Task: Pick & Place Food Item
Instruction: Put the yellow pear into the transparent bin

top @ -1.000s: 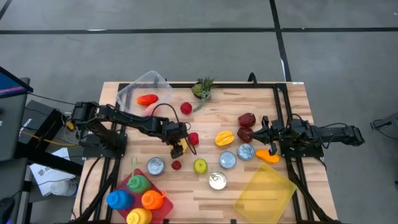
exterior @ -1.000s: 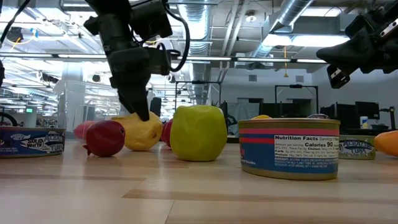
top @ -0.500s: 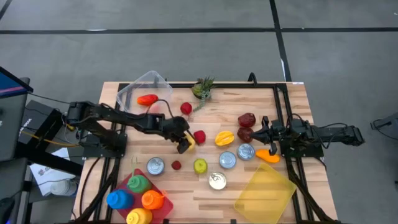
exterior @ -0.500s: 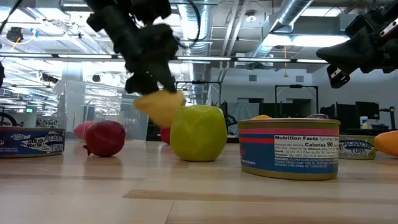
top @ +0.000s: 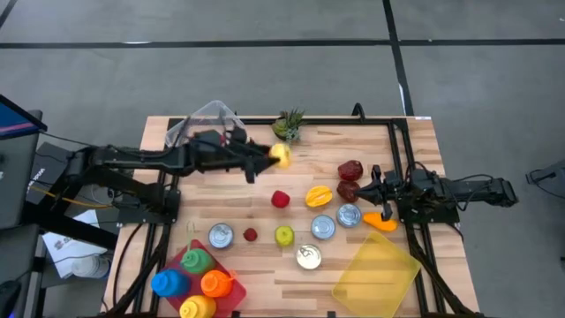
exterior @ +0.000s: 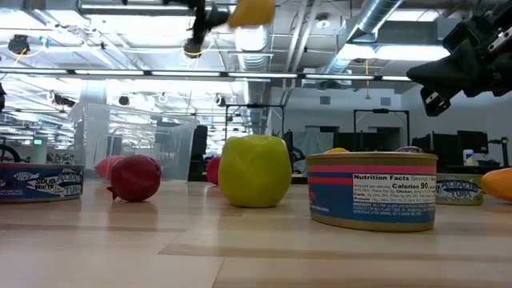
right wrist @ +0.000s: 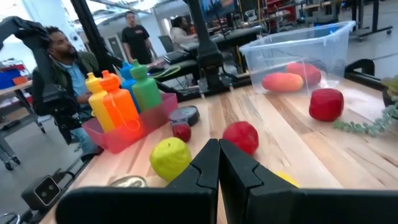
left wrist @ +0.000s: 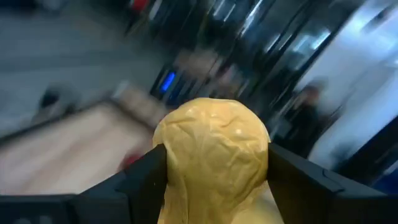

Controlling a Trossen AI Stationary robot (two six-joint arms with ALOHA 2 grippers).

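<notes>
Left gripper (top: 275,157): raised well above the tabletop (top: 353,283), near its far edge and just beside the clear bin (top: 199,119); the arm stretches across from the left side; the fingers (left wrist: 140,180) are clamped on either side of a yellow food item (top: 281,155)
Yellow food item: held in the air in the left gripper, off the wood entirely; in the low view it sits at the very top of the scene (exterior: 251,11), high over the things below; in the left wrist view it fills the space between the fingers, crinkled on its surface
Long axis: in the left wrist view the yellow food item (left wrist: 211,158) looks a little taller than wide, its length running out along the fingers and its rounded end pointing away from the wrist; from above it reads as a small round blob, so I cannot tell its heading across the tabletop
Right gripper (top: 369,187): waiting well above the tabletop at the right side of the tabletop, fingers (right wrist: 205,168) pressed together with nothing between them; it points toward the middle of the tabletop
Near the right gripper: two dark red items (top: 350,170) just beside its tip; an orange piece (top: 381,222) close by
Clear bin: at the far left corner, with an orange-red item (right wrist: 283,81) inside
Middle of the tabletop: a red fruit (top: 280,199), a yellow-green apple (top: 283,235) and several cans (top: 322,227)
Front edge: a red tray of bottles (top: 190,274) at the left; a yellow lid (top: 375,269) at the right
</notes>
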